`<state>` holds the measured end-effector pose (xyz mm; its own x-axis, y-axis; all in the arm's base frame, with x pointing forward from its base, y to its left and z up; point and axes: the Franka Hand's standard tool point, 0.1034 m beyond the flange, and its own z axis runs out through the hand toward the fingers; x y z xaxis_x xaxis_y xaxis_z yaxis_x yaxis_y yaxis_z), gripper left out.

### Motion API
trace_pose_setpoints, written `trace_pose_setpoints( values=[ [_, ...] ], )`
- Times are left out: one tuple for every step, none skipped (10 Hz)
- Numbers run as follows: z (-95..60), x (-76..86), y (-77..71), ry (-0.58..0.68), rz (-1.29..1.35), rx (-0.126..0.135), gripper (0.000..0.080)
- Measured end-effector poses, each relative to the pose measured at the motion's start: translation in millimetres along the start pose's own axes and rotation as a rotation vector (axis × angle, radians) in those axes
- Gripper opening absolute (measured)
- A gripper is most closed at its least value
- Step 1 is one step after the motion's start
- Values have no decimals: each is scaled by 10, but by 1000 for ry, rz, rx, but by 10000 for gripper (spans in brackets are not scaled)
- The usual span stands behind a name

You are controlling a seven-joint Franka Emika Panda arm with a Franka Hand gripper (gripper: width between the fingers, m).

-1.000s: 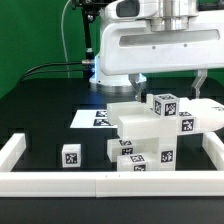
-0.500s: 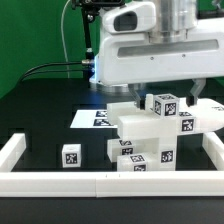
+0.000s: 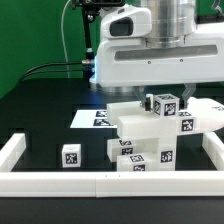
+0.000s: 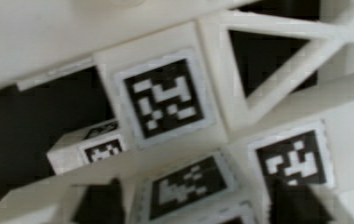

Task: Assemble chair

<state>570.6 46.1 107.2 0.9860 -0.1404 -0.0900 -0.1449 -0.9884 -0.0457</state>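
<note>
The chair parts, blocky white pieces with black-and-white tags, lie stacked in a pile (image 3: 140, 125) in the middle of the table. A small tagged block (image 3: 166, 103) sits on top of the pile. My gripper (image 3: 165, 92) hangs directly above this block, with the fingers showing below the arm's white body. In the wrist view the gripper (image 4: 195, 206) is open, and its dark fingertips (image 4: 105, 204) stand either side of a tagged part (image 4: 192, 188). A larger tagged face (image 4: 165, 95) lies beyond it.
A loose tagged cube (image 3: 71, 155) lies at the exterior view's left, apart from the pile. The marker board (image 3: 92, 118) lies flat behind the pile. A white border rail (image 3: 100, 183) runs along the front and both sides. Cables hang at the back left.
The arm has come down toward the pile. The fingers that showed above the top block are now lower, around it. The parts have not moved.
</note>
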Motion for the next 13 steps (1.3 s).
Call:
trace_pose_setpoints(
  values=[
    [-1, 2, 1, 0, 90, 0, 280],
    [9, 1, 9, -1, 169, 0, 280],
    [6, 11, 25, 1, 225, 1, 280],
    [4, 17, 26, 5, 305, 3, 280],
    [2, 21, 28, 6, 348, 2, 280],
    [2, 21, 28, 7, 348, 1, 280],
    [2, 21, 28, 7, 348, 2, 280],
    [2, 21, 28, 7, 348, 2, 281],
    [2, 21, 28, 7, 348, 2, 281],
    [2, 21, 28, 7, 348, 1, 281],
    [3, 21, 29, 6, 348, 1, 357],
    [3, 21, 29, 6, 348, 1, 357],
    [3, 21, 30, 6, 348, 1, 539]
  ],
)
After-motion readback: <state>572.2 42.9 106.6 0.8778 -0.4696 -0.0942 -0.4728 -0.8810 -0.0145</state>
